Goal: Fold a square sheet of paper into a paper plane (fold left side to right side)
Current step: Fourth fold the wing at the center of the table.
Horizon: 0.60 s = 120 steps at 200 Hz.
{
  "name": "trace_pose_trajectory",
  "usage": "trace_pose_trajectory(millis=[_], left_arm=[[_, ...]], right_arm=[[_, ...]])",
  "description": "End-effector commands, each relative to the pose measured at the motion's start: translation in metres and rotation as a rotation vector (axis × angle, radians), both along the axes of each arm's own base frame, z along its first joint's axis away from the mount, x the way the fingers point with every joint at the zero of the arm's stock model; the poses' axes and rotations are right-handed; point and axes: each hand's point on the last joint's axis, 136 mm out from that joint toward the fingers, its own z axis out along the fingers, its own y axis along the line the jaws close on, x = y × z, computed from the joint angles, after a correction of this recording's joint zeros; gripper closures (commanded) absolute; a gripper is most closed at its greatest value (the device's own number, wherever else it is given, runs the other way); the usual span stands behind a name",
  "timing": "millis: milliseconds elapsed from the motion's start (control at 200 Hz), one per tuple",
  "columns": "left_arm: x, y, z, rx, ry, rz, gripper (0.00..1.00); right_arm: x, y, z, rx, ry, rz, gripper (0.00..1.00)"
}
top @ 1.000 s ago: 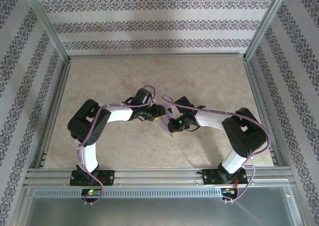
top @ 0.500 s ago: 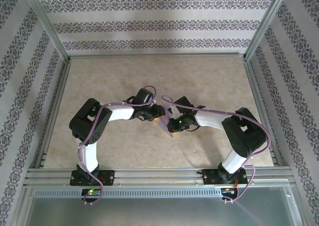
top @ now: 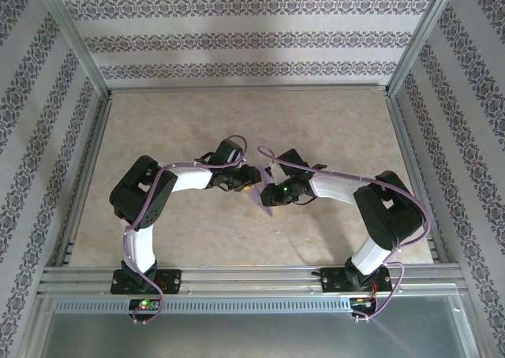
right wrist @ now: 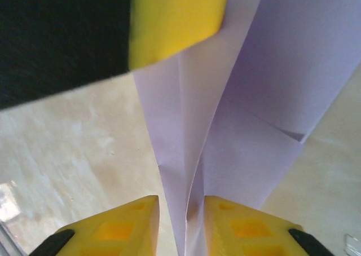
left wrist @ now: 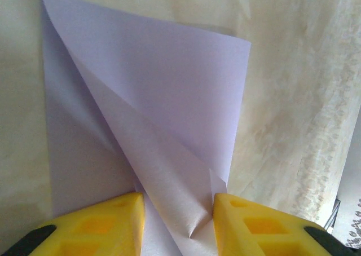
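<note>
The lavender square sheet of paper (left wrist: 169,87) lies partly folded on the beige table, with one flap curled over along a slanting crease. In the top view a small part of the sheet (top: 265,206) shows between the two wrists. My left gripper (left wrist: 177,222) stands open, and the curled fold sits between its yellow fingers and touches the right one. My right gripper (right wrist: 181,222) is open too, with a raised ridge of the paper (right wrist: 254,154) standing loose in its gap. A left finger (right wrist: 175,19) rests over the sheet's far part. No finished paper plane is in view.
Both arms meet over the middle of the table (top: 331,121). Aluminium rails (top: 237,277) run along the near edge, and patterned walls close in the other three sides. Bare table surface lies behind and to either side of the arms.
My right gripper has opened from shut, and the paper ridge now stands loose between its fingers. The right wrist has shifted slightly left. The left gripper has kept its stance.
</note>
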Motion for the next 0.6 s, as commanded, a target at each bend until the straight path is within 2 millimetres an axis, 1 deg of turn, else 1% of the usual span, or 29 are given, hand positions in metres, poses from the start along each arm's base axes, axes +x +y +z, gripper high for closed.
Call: trace_pose_trajectory(millis=[0, 105, 215, 290, 395, 595], left_arm=[[-0.008, 0.003, -0.017, 0.06, 0.031, -0.014, 0.63], [-0.008, 0.003, -0.017, 0.058, 0.032, -0.014, 0.63], [-0.008, 0.002, -0.016, 0.057, 0.029, -0.015, 0.63], [-0.008, 0.003, -0.016, 0.056, 0.029, -0.014, 0.63], [-0.008, 0.003, -0.016, 0.057, 0.028, -0.014, 0.63], [-0.007, 0.002, -0.015, 0.055, 0.026, -0.013, 0.63]], right_arm=[[0.011, 0.002, 0.026, 0.069, -0.031, -0.018, 0.68], [0.015, -0.003, 0.034, 0.108, -0.028, -0.036, 0.62], [0.023, -0.009, 0.037, 0.156, -0.011, -0.075, 0.61], [0.029, -0.008, 0.038, 0.211, 0.013, -0.102, 0.61], [0.035, -0.003, 0.035, 0.264, 0.052, -0.123, 0.62], [0.042, 0.001, 0.019, 0.253, 0.092, -0.142, 0.64]])
